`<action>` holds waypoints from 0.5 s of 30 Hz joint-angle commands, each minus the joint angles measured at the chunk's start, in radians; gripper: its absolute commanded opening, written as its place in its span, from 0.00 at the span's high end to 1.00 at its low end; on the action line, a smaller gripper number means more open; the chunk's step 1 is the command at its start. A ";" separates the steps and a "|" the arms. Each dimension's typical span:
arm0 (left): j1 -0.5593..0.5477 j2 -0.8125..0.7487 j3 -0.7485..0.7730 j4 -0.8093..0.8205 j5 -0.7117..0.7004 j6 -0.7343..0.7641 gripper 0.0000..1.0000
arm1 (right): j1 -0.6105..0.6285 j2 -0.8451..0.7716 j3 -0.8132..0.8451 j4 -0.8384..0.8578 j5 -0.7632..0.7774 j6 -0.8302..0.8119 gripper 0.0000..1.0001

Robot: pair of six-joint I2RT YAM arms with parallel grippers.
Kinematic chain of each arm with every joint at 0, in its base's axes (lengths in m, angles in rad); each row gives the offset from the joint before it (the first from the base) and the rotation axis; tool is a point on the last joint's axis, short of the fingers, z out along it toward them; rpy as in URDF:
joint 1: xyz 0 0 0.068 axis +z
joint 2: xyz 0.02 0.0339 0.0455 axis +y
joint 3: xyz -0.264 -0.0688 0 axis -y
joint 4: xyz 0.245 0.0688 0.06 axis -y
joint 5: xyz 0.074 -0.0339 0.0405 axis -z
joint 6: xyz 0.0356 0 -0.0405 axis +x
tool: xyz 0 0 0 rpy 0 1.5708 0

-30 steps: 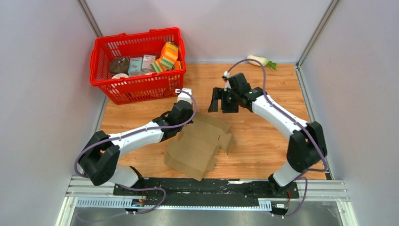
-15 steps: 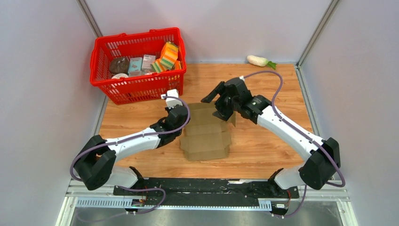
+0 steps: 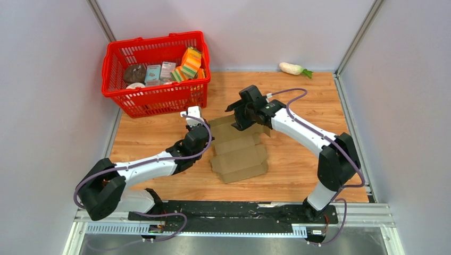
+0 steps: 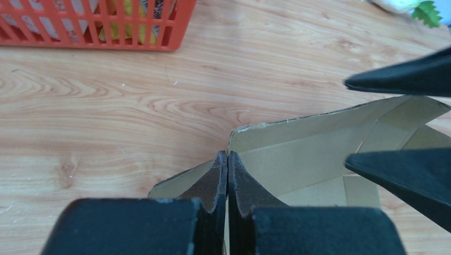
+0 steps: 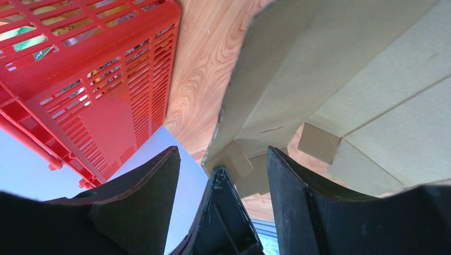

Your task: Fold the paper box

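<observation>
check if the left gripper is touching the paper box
Touching. In the left wrist view the left gripper is pinched shut on an edge of the paper box, with cardboard showing on either side of it and no gap.

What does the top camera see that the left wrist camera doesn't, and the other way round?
Only the top camera shows the whole left arm and right arm, the whole red basket with its groceries, and the entire paper box. Only the left wrist camera shows, close up, the left pincer pinched shut on the box's edge. Both show the box, the basket's wall, the wooden table, a white radish and the open right pincer.
</observation>
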 commanded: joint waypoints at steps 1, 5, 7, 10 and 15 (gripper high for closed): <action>-0.007 -0.052 -0.034 0.141 0.054 0.084 1.00 | 0.008 0.038 0.085 -0.026 0.049 0.031 0.36; -0.010 -0.056 -0.066 0.210 0.082 0.115 1.00 | 0.006 0.080 0.108 -0.046 0.056 0.026 0.41; -0.010 -0.060 -0.080 0.228 0.078 0.130 1.00 | 0.005 0.097 0.135 -0.077 0.052 0.021 0.41; -0.010 -0.063 -0.092 0.253 0.084 0.174 1.00 | 0.000 0.110 0.136 -0.072 0.046 0.012 0.46; -0.010 -0.071 -0.101 0.262 0.108 0.237 1.00 | -0.009 0.116 0.097 -0.037 0.017 0.018 0.53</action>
